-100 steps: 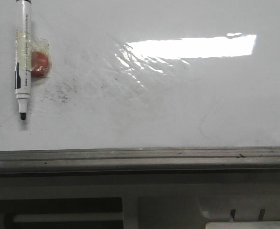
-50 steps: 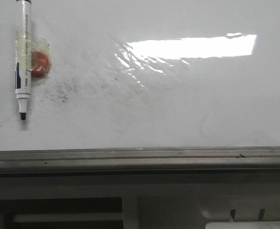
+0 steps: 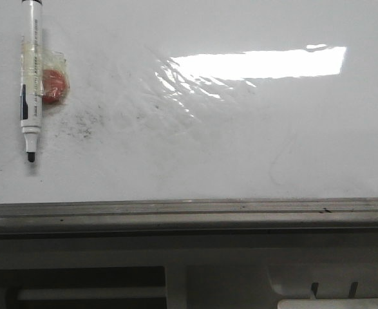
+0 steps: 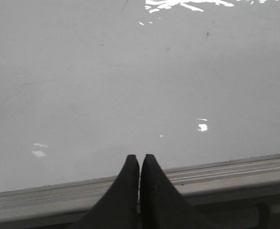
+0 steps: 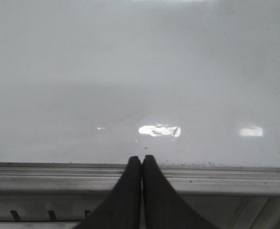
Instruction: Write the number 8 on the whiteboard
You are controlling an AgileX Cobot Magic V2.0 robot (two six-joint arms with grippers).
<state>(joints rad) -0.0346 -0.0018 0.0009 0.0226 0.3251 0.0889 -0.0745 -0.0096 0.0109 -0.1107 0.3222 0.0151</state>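
Observation:
The whiteboard [image 3: 240, 148] fills the front view, glossy white with grey smudges and a bright reflection. No number 8 shows on it. A white marker with a black tip [image 3: 31, 77] lies at the far left of the board, taped beside a red blob [image 3: 55, 85]. Neither gripper shows in the front view. My left gripper [image 4: 140, 157] is shut and empty, its tips over the board's grey rail [image 4: 225, 171]. My right gripper [image 5: 141, 158] is shut and empty, its tips over the rail [image 5: 225, 174] too.
The grey metal rail [image 3: 189, 212] runs along the board's near edge. Beyond it is a grey-white casing with slots [image 3: 330, 286]. Dark smudge specks [image 3: 82, 125] lie to the right of the marker.

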